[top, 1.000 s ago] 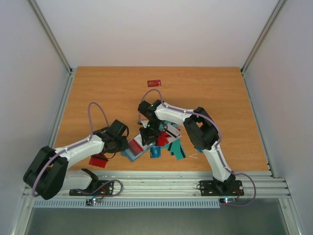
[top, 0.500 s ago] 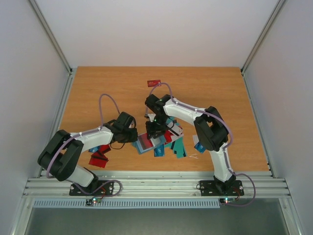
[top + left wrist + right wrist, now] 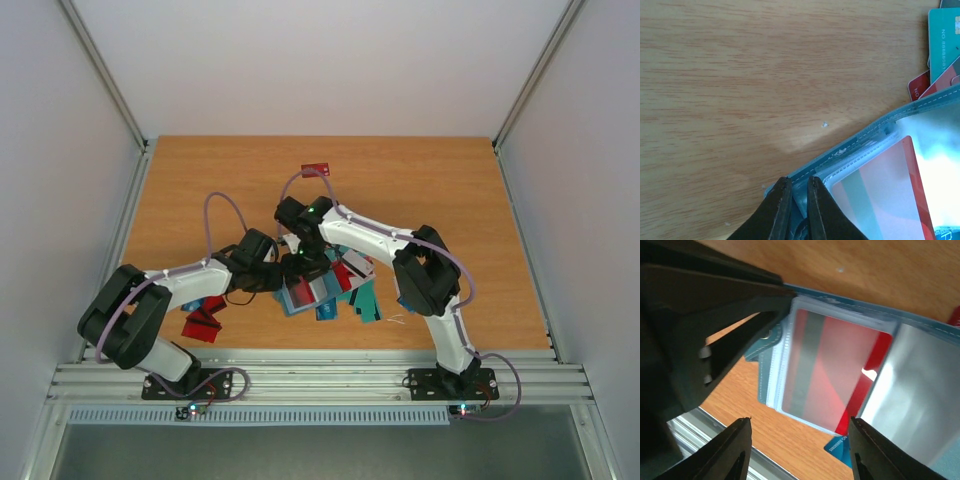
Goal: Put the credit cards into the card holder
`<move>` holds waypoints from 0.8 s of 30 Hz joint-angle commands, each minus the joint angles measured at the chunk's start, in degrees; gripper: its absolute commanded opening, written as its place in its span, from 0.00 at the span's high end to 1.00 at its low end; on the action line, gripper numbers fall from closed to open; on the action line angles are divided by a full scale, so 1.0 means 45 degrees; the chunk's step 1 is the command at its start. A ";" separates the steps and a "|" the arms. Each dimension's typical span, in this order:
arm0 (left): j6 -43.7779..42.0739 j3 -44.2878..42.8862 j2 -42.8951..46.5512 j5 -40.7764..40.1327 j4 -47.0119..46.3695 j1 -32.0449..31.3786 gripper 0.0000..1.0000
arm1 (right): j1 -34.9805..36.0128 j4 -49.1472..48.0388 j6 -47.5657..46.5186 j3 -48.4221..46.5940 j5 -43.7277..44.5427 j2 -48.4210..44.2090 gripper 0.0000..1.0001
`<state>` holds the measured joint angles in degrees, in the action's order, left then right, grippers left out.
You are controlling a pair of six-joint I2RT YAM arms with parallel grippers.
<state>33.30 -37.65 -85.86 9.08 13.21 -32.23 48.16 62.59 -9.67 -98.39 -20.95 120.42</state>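
The teal card holder (image 3: 305, 295) lies open to the left of the pile of cards (image 3: 352, 293). My left gripper (image 3: 277, 277) is shut on its left edge; the left wrist view shows the fingers (image 3: 783, 210) pinching the stitched teal edge (image 3: 850, 150). A red card (image 3: 840, 375) with a grey stripe sits in a clear pocket, one whole edge sticking out. It also shows in the left wrist view (image 3: 890, 190). My right gripper (image 3: 310, 262) hovers over the open holder (image 3: 775, 370), jaws wide open and empty (image 3: 797, 420).
A single red card (image 3: 316, 169) lies far back on the wooden table (image 3: 200, 190). Red cards (image 3: 203, 325) lie near the left arm. Teal (image 3: 942, 45) and red (image 3: 917, 87) cards lie beside the holder. The metal rail (image 3: 320, 380) runs along the near edge.
My left gripper has dragged the card holder right toward the pile. My right gripper has risen and now sits over the open holder, close to the left gripper.
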 commanded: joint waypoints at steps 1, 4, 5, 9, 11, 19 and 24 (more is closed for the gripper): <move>-0.0173 0.0277 -0.0213 0.0324 -0.0380 -0.0043 0.88 | 0.0435 0.0582 -0.0339 -0.0636 0.0966 0.0481 0.44; -0.0173 0.0346 -0.0168 0.0379 -0.0413 -0.0045 0.88 | 0.0478 0.0645 -0.0227 -0.0694 0.1141 0.0751 0.41; -0.0173 0.0369 -0.0158 0.0413 -0.0467 -0.0045 0.88 | 0.0512 0.0643 -0.0174 -0.0694 0.1160 0.0805 0.40; -0.0102 0.0506 -0.0195 0.0637 -0.0727 -0.0039 0.88 | 0.0670 0.0640 0.0206 -0.0653 0.1347 0.1089 0.37; 0.0096 0.0648 -0.0163 0.0853 -0.1028 -0.0044 0.88 | 0.0717 0.0331 0.0501 -0.0375 0.1232 0.1042 0.35; 0.0582 0.1475 0.0078 0.1452 -0.2288 0.0016 0.89 | 0.0723 -0.1221 0.1335 0.0827 0.1119 0.0342 0.33; 0.0869 0.1996 0.0328 0.1697 -0.2799 0.0138 0.91 | 0.0762 -0.1927 0.1748 0.1275 0.1420 0.0028 0.32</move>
<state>35.79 -31.62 -84.55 13.98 2.24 -31.51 50.57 59.46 -4.54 -94.08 -16.03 123.63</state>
